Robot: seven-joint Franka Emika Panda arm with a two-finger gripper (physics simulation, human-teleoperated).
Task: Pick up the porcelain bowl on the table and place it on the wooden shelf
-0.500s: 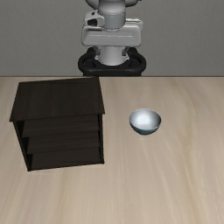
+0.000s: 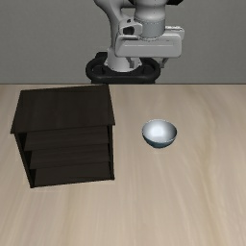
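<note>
1. The dark wooden shelf (image 2: 65, 135) stands on the bench (image 2: 183, 207).
2. The porcelain bowl (image 2: 160, 134) sits upright on the bench, near the shelf, on the exterior view's right.
3. The claw (image 2: 149, 56) hangs beyond the shelf, high and well apart from the bowl. I cannot tell its state.

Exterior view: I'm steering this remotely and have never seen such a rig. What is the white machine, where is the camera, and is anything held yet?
This is a simulator's render, taken from in front of the robot and above. The white machine at the top is a jointed robot arm on a dark round base. On the light wooden table stand a dark wooden shelf, on the exterior view's left, and a pale bowl, upright, apart from it on its right. Nothing touches the bowl: it is not held.
</note>
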